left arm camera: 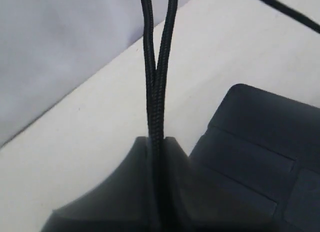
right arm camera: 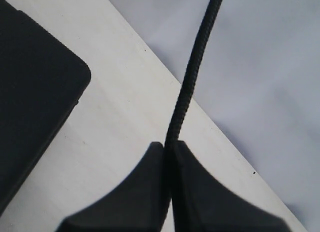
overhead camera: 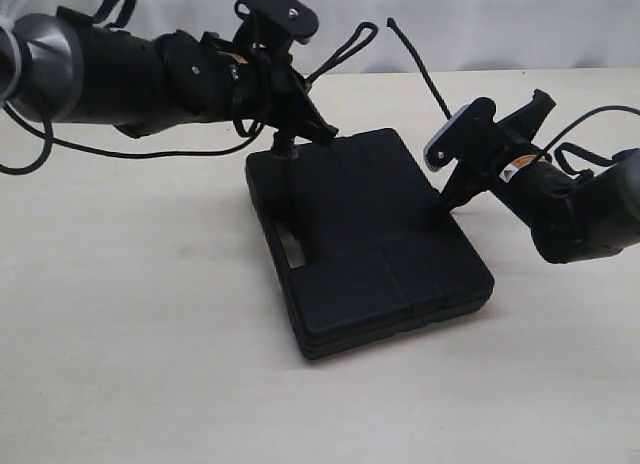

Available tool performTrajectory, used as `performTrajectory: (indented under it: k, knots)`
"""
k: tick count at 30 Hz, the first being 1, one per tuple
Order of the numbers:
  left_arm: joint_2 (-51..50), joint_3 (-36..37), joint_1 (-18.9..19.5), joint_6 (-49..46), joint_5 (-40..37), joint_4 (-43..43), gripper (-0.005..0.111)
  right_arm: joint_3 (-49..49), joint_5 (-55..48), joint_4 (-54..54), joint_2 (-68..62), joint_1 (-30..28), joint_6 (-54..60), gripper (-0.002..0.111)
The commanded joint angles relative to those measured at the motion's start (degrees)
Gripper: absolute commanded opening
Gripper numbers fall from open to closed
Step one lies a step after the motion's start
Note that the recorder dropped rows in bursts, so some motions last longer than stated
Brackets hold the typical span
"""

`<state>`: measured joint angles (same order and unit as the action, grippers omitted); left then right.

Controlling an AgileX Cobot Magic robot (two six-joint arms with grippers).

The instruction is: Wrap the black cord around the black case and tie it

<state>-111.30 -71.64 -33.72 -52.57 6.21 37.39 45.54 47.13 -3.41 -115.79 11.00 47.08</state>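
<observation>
Black case (overhead camera: 380,244), cord (overhead camera: 420,69) in right claw (overhead camera: 446,201)

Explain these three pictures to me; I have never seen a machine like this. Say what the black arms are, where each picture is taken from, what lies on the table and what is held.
This is a robot with two jointed arms, each ending in a two-fingered clamp called a gripper. The wide picture comes from a camera standing off the arms. It shows both arms over a pale table with a flat black case lying on it. The other two pictures come from small cameras on the wrists, looking along the fingers. The left gripper is closed on a doubled stretch of the black cord. The right gripper is closed on a single strand of it. The grippers sit at opposite sides of the case. How the cord runs over the case is hard to tell, black on black.
</observation>
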Motion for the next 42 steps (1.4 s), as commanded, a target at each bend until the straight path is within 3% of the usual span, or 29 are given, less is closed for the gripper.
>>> performTrajectory:
  k: [1, 4, 7, 11, 16, 23, 30, 42]
  knots:
    - [4.5, 5.8, -2.4, 17.5, 16.9, -18.7, 0.0, -0.6, -2.8, 1.3, -0.3, -0.1, 1.1, 0.004]
    - [6.0, 13.1, -0.1, 46.0, 30.8, -46.7, 0.0, -0.6, -2.3, 1.4, -0.3, -0.1, 0.2, 0.004]
    - [6.0, 14.2, 3.2, 62.7, 34.2, -58.3, 0.0, -0.6, -2.2, 3.0, -0.3, -0.1, -0.9, 0.004]
    - [6.0, 14.2, 5.9, 63.6, 30.7, -63.8, 0.0, -0.6, -2.0, 3.0, -0.3, -0.1, -1.1, 0.004]
    - [5.4, 14.2, 6.0, 62.9, 30.0, -69.7, 0.0, -0.7, -1.3, 5.6, -0.3, -0.1, -1.1, 0.004]
    - [1.9, 14.2, 7.9, 58.7, 28.9, -66.9, 0.0, -5.1, 10.5, 7.0, -0.3, -0.1, 4.3, 0.004]
    - [-1.2, 14.2, 9.7, 62.7, 34.2, -71.4, 0.0, -5.3, 10.4, 6.6, -0.3, -0.1, 4.3, 0.004]
    - [-3.9, 14.1, 11.1, 62.9, 39.3, -64.8, 0.0, -5.3, 8.8, 7.4, -0.3, -0.1, 4.3, 0.004]
